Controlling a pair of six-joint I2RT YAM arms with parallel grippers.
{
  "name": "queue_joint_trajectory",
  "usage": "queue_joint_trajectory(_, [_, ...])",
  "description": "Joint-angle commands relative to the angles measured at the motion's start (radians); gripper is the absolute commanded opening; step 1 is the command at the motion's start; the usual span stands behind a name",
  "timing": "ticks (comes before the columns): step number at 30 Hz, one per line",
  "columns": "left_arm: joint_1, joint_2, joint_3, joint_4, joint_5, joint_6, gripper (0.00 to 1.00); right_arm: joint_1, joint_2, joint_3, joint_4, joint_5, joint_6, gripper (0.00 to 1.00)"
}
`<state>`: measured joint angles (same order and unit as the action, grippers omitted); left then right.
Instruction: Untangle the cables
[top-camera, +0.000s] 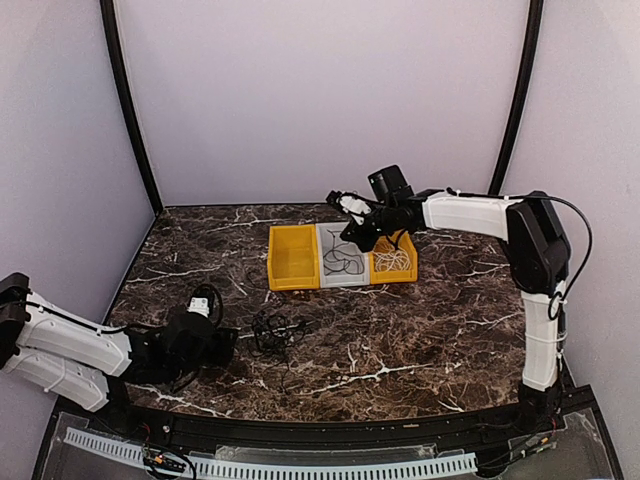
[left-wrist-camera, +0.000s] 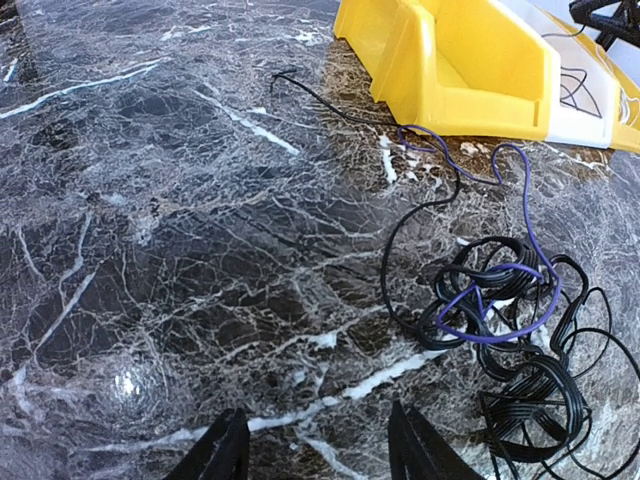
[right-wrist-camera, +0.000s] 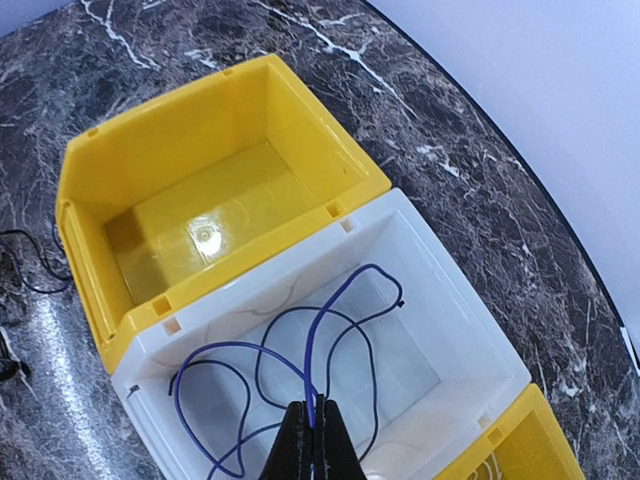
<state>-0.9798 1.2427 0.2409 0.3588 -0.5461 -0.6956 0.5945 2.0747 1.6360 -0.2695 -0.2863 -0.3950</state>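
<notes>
right gripper (right-wrist-camera: 311, 425): pinched shut on a thin dark cable (right-wrist-camera: 309, 350), holding it over the white bin (right-wrist-camera: 466, 290) so the loops settle inside.
left gripper (left-wrist-camera: 315, 455): fingers apart, empty, low beside the black tangle (left-wrist-camera: 505, 330) on the table (left-wrist-camera: 200, 250), probably lined up to take it.

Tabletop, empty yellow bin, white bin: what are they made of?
Tabletop: dark marble or marble-look laminate, white veins, polished, mirrors a light spot. Empty yellow bin: moulded plastic, glossy, glare on its floor. White bin: plastic, duller sheen, walls look slightly translucent.
</notes>
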Motion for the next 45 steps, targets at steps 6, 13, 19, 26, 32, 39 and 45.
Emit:
queue_joint_trajectory(6, [0.001, -0.11, -0.011, -0.101, -0.05, 0.017, 0.5, 0.03, 0.118, 0.09, -0.102, 0.131, -0.035, 0.0])
queue_joint_trajectory(13, [0.001, -0.165, 0.066, -0.199, -0.062, 0.022, 0.57, 0.056, 0.099, 0.105, -0.138, 0.168, -0.056, 0.0])
queue_joint_trajectory(19, [0.05, -0.179, 0.19, -0.284, -0.026, -0.004, 0.68, 0.082, -0.012, 0.08, -0.171, 0.22, -0.101, 0.42])
queue_joint_trajectory(26, [0.215, -0.087, 0.346, -0.319, 0.222, -0.04, 0.68, 0.098, -0.127, 0.081, -0.207, 0.259, -0.133, 0.52])
queue_joint_trajectory(32, [0.255, 0.081, 0.468, -0.308, 0.472, 0.118, 0.6, 0.115, -0.196, 0.024, -0.201, 0.055, -0.141, 0.45])
queue_joint_trajectory(39, [0.256, 0.2, 0.568, -0.365, 0.664, 0.263, 0.56, 0.13, -0.176, 0.036, -0.242, -0.059, -0.136, 0.43])
queue_joint_trajectory(45, [0.256, 0.389, 0.746, -0.607, 0.581, 0.252, 0.44, 0.132, -0.168, 0.026, -0.234, -0.057, -0.128, 0.42])
